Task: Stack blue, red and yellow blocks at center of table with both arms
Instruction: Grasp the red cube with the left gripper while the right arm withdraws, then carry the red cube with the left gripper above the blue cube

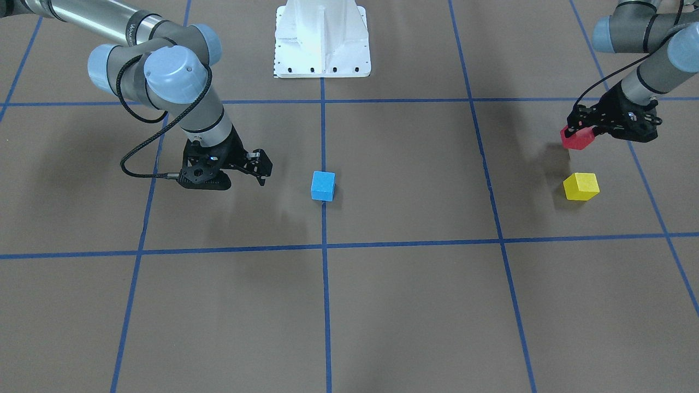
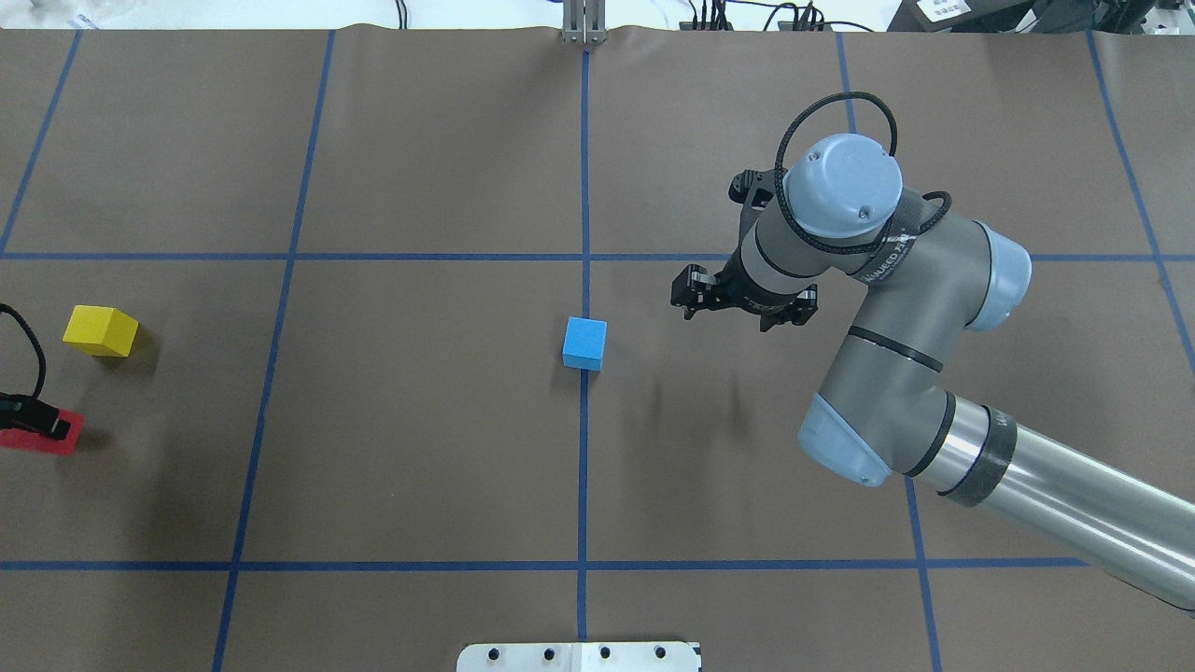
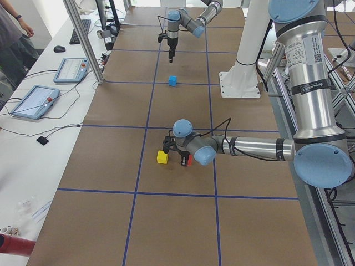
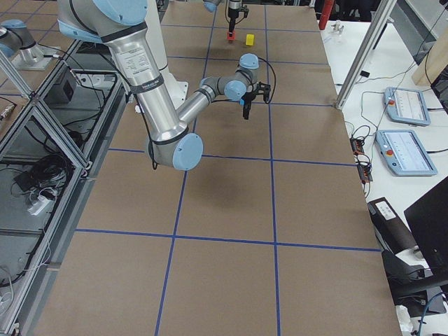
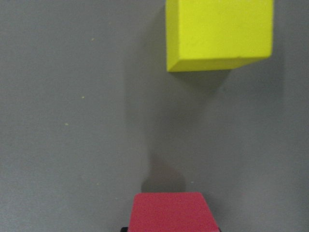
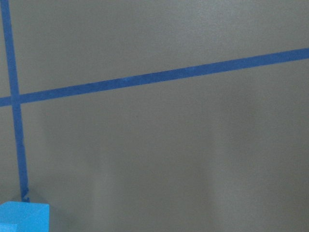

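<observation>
Exterior front-facing view, right side: the left gripper (image 1: 574,132) is clamped on the red cube block (image 1: 578,142), just above the table near the yellow cube block (image 1: 581,186), so next likely comes carrying it onto the centre-frame blue cube block (image 1: 323,185).

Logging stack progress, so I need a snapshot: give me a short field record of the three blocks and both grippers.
blue block: on the table at centre, nothing on it
red block: in the left gripper, clear of the table
yellow block: on the table near the red block, apart from it
left gripper: shut on red block
right gripper: open, empty, beside the blue block, not touching it
stack: not yet begun
</observation>
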Action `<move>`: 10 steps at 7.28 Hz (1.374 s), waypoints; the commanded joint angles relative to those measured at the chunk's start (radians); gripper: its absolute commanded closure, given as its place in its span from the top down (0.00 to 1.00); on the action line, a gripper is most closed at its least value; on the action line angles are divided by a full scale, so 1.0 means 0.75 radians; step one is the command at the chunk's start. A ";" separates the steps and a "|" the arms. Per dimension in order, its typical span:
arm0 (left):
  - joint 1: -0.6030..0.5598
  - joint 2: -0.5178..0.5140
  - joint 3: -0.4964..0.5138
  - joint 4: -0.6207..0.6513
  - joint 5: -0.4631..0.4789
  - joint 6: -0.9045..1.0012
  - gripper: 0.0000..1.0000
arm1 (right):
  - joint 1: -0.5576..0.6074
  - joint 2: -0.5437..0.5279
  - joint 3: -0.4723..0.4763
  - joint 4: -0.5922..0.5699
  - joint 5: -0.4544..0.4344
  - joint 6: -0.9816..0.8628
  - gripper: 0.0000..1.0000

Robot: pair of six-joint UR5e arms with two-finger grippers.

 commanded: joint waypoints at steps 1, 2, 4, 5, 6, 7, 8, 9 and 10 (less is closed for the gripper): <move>-0.045 -0.267 -0.250 0.477 0.011 -0.009 0.00 | 0.045 -0.057 0.009 0.004 0.003 -0.079 0.99; -0.042 -0.506 -0.267 0.686 0.011 -0.009 0.00 | 0.066 -0.082 0.007 0.006 0.003 -0.127 0.99; 0.052 -0.944 -0.249 1.075 0.047 -0.009 0.00 | 0.121 -0.137 0.007 0.008 0.001 -0.192 0.99; 0.212 -1.094 -0.208 1.162 0.307 -0.056 0.00 | 0.148 -0.160 0.007 0.008 0.005 -0.217 0.99; 0.285 -1.209 -0.115 1.234 0.447 -0.127 0.00 | 0.164 -0.180 0.015 0.008 0.007 -0.239 0.99; 0.292 -1.422 0.139 1.228 0.446 -0.132 0.00 | 0.189 -0.221 0.035 0.008 0.009 -0.254 0.99; 0.332 -1.560 0.324 1.206 0.444 -0.140 0.00 | 0.239 -0.280 0.072 0.006 0.023 -0.353 0.99; 0.371 -1.568 0.462 0.991 0.446 -0.146 0.00 | 0.309 -0.341 0.080 0.020 0.082 -0.457 0.99; 0.384 -1.578 0.562 0.857 0.446 -0.146 0.00 | 0.392 -0.407 0.078 0.056 0.152 -0.562 0.99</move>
